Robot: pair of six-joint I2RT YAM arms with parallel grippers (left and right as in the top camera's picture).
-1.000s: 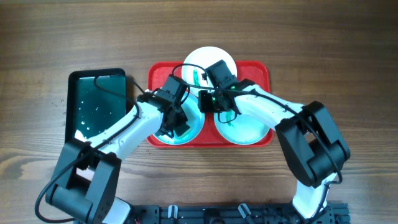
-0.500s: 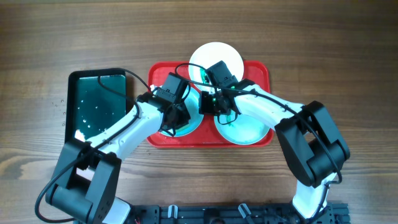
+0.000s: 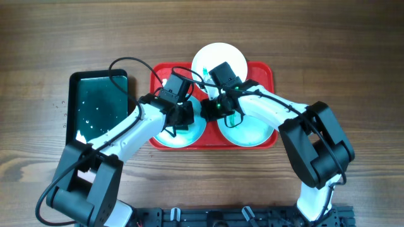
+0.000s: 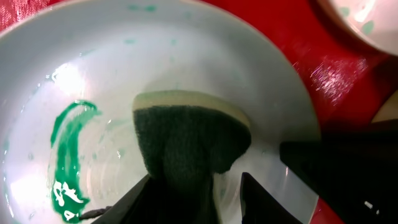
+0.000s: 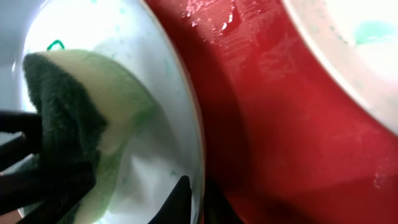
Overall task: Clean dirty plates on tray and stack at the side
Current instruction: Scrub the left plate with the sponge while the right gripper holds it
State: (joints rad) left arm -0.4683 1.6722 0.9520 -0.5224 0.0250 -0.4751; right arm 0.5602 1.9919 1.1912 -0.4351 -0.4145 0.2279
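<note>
The red tray (image 3: 265, 69) holds three plates. The white plate (image 3: 221, 53) lies at its far edge, partly over the rim, with teal specks. Two light blue plates lie at the front, one left (image 3: 189, 135) and one right (image 3: 249, 132). My left gripper (image 3: 180, 118) is shut on a green and yellow sponge (image 4: 186, 137) and presses it onto the left plate (image 4: 155, 56), beside a teal-green smear (image 4: 65, 143). My right gripper (image 3: 218, 108) is shut on that plate's right rim (image 5: 180, 81), its jaws (image 5: 196, 186) pinching the edge. The sponge (image 5: 68, 112) also shows in the right wrist view.
A smaller black tray (image 3: 98, 107) with wet specks lies left of the red tray on the wooden table. The two arms meet closely over the tray's middle. The red tray floor (image 5: 280, 124) and the white plate's edge (image 5: 348, 43) lie right of the right jaws.
My left gripper has moved the sponge across the left plate, away from the front and slightly right. The right gripper has shifted slightly and still holds the rim.
</note>
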